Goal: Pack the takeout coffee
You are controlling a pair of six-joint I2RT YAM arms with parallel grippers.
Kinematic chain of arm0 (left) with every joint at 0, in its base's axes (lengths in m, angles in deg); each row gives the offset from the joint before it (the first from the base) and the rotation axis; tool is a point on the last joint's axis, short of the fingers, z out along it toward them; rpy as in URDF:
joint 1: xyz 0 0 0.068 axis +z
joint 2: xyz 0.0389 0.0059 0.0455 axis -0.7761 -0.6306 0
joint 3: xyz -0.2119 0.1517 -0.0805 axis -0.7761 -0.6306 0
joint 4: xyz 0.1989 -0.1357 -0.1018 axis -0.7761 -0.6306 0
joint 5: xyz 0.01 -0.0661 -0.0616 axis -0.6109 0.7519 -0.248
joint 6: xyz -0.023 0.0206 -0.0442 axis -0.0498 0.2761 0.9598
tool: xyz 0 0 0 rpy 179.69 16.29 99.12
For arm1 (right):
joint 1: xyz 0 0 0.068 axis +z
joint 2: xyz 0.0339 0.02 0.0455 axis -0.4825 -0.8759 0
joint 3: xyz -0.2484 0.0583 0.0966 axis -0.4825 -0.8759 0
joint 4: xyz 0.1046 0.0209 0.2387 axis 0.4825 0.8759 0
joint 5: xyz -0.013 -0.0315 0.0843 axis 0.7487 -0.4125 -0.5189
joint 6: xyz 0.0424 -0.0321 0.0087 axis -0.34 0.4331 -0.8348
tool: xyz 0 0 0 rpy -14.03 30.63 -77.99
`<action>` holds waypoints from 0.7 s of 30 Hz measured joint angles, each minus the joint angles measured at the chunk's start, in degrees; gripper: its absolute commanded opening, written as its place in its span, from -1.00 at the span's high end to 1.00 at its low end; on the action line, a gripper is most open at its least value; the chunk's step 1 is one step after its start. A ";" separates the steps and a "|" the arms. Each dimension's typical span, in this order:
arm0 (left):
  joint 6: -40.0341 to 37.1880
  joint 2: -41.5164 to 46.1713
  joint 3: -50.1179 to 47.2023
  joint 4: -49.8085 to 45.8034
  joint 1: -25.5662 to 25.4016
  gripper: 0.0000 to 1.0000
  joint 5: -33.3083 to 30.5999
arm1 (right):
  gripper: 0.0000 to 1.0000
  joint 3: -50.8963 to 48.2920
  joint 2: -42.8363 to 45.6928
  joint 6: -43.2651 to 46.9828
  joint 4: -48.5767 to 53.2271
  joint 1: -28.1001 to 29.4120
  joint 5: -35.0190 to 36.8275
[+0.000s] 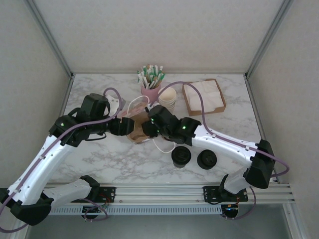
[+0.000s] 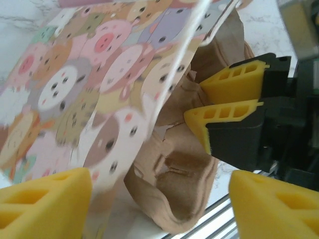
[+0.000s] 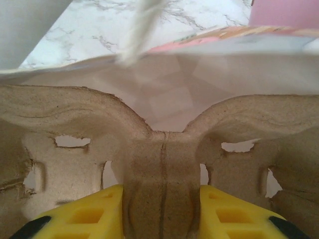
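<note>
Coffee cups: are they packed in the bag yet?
Not yet. Both lidded coffee cups stand on the table, outside the patterned bag. In hand: the right gripper pinches the cardboard cup carrier at the patterned bag's mouth, and the left gripper is open beside it. Left to do: cups into carrier and bag.

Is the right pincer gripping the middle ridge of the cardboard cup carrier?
Yes, the fingers of the right pincer clamp the central ridge of the cup carrier.
</note>
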 measured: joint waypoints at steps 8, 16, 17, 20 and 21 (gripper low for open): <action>8.66 9.01 -3.56 -0.39 0.00 -0.43 -10.38 | 0.31 3.48 -2.29 0.85 2.38 2.43 5.55; 12.52 12.72 -9.40 -0.37 0.00 -0.53 -17.22 | 0.31 4.42 -5.22 4.52 0.98 3.56 11.30; 12.52 12.26 -9.40 -0.20 0.00 -0.51 -17.92 | 0.31 4.39 -5.68 5.11 0.42 3.56 11.82; 12.70 10.16 -9.40 -0.09 0.00 -0.46 -19.61 | 0.32 4.11 -6.23 7.28 -1.95 3.56 13.09; 12.74 9.57 -9.40 0.09 0.00 -0.45 -19.85 | 0.32 4.00 -6.25 7.72 -2.62 3.56 13.42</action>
